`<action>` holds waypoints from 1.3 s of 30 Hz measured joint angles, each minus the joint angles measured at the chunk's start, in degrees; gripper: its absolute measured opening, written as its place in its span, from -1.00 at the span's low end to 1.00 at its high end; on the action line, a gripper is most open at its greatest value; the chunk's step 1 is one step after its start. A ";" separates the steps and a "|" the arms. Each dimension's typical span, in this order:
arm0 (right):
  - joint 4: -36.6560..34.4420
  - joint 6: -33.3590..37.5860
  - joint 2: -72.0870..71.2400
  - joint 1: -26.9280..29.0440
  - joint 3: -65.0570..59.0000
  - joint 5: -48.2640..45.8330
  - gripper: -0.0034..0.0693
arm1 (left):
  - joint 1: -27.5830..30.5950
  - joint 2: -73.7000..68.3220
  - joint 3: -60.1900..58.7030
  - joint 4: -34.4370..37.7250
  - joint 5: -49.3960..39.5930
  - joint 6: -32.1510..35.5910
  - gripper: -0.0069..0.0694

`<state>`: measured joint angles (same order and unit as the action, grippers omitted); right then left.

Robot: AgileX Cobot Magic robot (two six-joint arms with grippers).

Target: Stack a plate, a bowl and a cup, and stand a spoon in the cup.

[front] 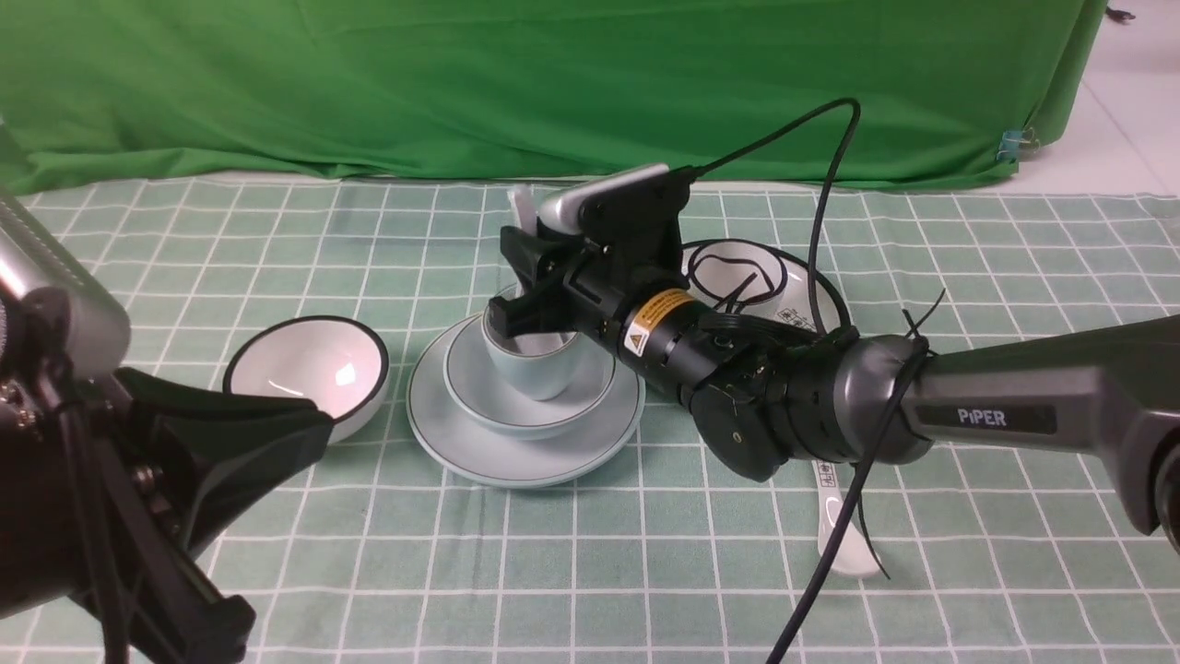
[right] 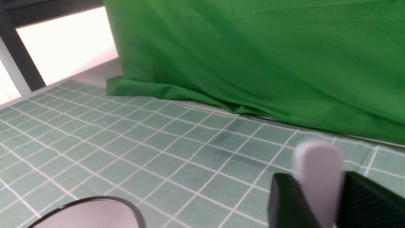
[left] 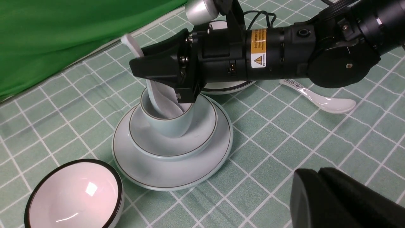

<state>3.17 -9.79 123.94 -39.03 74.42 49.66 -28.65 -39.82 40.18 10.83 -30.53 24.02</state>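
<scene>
Spare tableware on a green checked tablecloth [front: 277, 258]

A white bowl with a thick black rim [front: 309, 369] sits upright on the left. A white plate with a black rim and printed pictures [front: 795, 293] lies farther back on the right. A white spoon with small marks on its handle [front: 843, 544] lies nearer, also on the right. A green backdrop cloth [front: 553, 83] hangs behind, with a blue clip [front: 1014, 143] at its right edge.

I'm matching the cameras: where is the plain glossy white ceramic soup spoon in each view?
Front: spoon handle tip, upper centre, above the small pale blue cup.
Left wrist: handle slants down into the cup.
Right wrist: blurred handle inside the right gripper.
Shared landmark: green backdrop cloth.
</scene>
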 joint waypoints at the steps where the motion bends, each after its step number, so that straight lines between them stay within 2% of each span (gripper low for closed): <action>1: 0.00 0.00 0.00 0.00 0.00 0.00 -0.06 | 0.00 0.00 0.00 0.00 0.00 0.00 -0.79; 4: 0.00 0.00 0.00 0.00 0.05 -0.03 0.10 | 0.00 0.00 0.00 -0.07 0.05 0.00 -0.79; 11: 0.00 0.00 -4.96 0.00 -1.75 -3.54 0.23 | 0.00 0.00 0.00 -0.13 0.62 0.00 -0.79; 18: 0.04 1.62 -22.61 0.00 -9.26 -18.10 0.30 | 0.00 0.94 -0.02 2.67 3.90 0.11 -0.79; 21: 0.11 2.43 -32.40 0.00 -12.61 -31.85 0.21 | 0.00 4.13 -0.18 3.70 4.36 0.81 -0.79; 23: 0.11 4.43 -39.91 0.00 -14.40 -44.46 0.03 | 0.00 7.98 -1.24 3.99 5.83 1.11 -0.79; 24: 0.11 4.82 -41.13 0.00 -14.74 -46.51 -0.01 | 0.00 8.44 -1.24 4.04 6.03 1.11 -0.79; 29: 0.06 6.66 -54.11 0.00 -19.49 -69.04 -0.55 | 0.00 21.60 -9.57 5.66 12.06 1.16 -0.79; 33: 0.06 6.61 -59.65 0.00 -23.12 -75.22 -0.69 | 0.00 29.08 -15.38 5.87 14.74 1.16 -0.79; 39: 0.01 6.13 -67.25 0.00 -26.84 -82.20 -0.72 | 0.00 33.30 -19.42 5.87 15.07 1.16 -0.79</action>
<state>3.18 -3.66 56.69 -39.03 47.59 -32.55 -28.65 -6.51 20.75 16.70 -15.46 25.18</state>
